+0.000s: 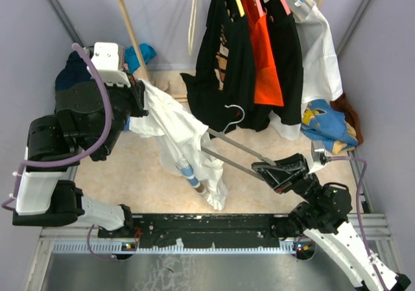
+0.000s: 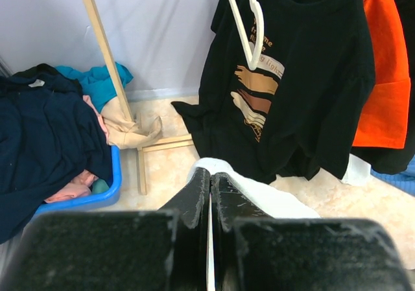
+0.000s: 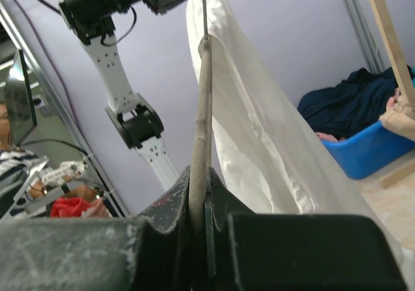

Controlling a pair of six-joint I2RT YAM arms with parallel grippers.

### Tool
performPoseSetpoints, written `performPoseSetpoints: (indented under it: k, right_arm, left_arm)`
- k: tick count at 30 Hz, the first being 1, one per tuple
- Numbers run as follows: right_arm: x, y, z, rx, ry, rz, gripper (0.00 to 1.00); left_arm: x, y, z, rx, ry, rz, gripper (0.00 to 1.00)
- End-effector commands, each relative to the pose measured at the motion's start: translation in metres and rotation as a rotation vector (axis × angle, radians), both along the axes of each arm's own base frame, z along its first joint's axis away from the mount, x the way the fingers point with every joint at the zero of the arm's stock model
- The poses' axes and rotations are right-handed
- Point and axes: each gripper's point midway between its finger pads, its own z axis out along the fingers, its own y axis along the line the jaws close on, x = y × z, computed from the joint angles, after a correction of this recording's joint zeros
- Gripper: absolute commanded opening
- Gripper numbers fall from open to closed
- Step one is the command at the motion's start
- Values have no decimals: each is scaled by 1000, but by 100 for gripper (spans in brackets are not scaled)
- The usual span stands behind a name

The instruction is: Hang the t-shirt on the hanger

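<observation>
The t-shirt (image 1: pixel 175 126) hung limp and off the table from the left end of the hanger (image 1: pixel 240 146), thin cream cotton, creased, with a blue print low on a fold; the left gripper (image 1: pixel 140 102), up and to the left of the hanger, had its jaws pinched tight on one bunched edge of the cloth; the right gripper (image 1: pixel 264 169) was clamped on the hanger's right end, holding it out at a slant, rising toward its left end.

The hanger was a slim pale triangle, smooth, with a silver wire hook; its left tip was lost in the fabric, and I could not tell whether it sat in the neck or merely under a fold; pushed further it might, I judged, jam into a sleeve or drag the shirt sideways.

So small a pinch on slack cotton could slip, dropping the shirt to the tan tabletop (image 1: pixel 130 168) below the hanger; the thin arm might also twist in the right jaws under the cloth's weight.

Just behind the hanger hung a black shirt (image 1: pixel 220 77); the hook lay close against it and could snag.
</observation>
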Motion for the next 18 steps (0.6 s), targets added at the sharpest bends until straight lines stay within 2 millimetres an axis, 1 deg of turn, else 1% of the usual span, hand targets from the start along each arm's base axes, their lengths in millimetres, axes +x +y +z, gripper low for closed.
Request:
performPoseSetpoints:
  k: [1,3,5,8,11,12,13,15,17,18]
  right_arm:
    - [-9,-16,40,176,-99,-4,0]
    - [-2,-17,41,191,-91,-30,0]
    - [3,-19,44,214,-93,-49,0]
    - [8,-20,48,239,-90,-66,0]
    - [10,-22,54,265,-92,-70,0]
    - [10,-22,55,269,-92,-70,0]
    - [10,-23,57,274,-93,-71,0]
    - [10,-24,59,281,-94,-75,0]
    - [11,-24,60,281,-93,-78,0]
    - [11,-24,60,279,-94,-77,0]
  left_arm:
    - [2,-5,1,2,0,2,0]
    - [3,-3,0,12,5,22,0]
    - [4,0,-6,34,15,52,1]
    - [4,6,-16,46,33,92,9]
    - [5,15,-22,45,37,135,13]
    - [5,20,-24,37,39,152,17]
    - [4,25,-27,34,44,166,23]
    - [5,31,-32,37,51,182,27]
    - [7,35,-37,49,59,194,35]
    - [8,37,-39,56,63,199,37]
